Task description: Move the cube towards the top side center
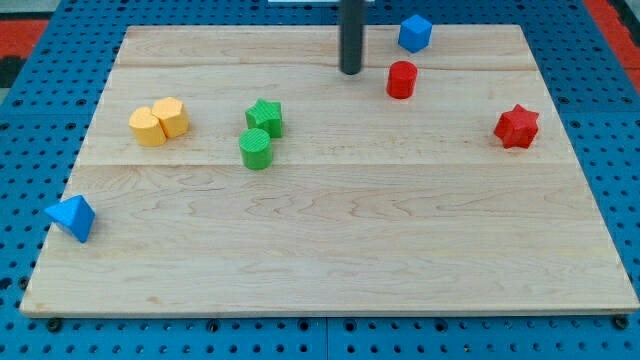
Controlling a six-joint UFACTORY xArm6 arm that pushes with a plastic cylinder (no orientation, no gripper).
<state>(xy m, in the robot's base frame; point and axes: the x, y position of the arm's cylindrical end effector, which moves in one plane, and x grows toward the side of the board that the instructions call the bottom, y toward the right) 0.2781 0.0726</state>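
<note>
A blue cube (415, 32) sits near the view's top edge of the wooden board (330, 250), right of centre. My tip (351, 72) rests on the board to the left of and slightly below the cube, apart from it. A red cylinder (401, 79) stands just below the cube and right of my tip, not touching it.
A red star block (517, 126) lies at the right. A green star block (265, 117) and a green cylinder (256, 149) sit left of centre. Two yellow blocks (158, 122) touch at the left. A blue triangular block (71, 217) lies at the left edge.
</note>
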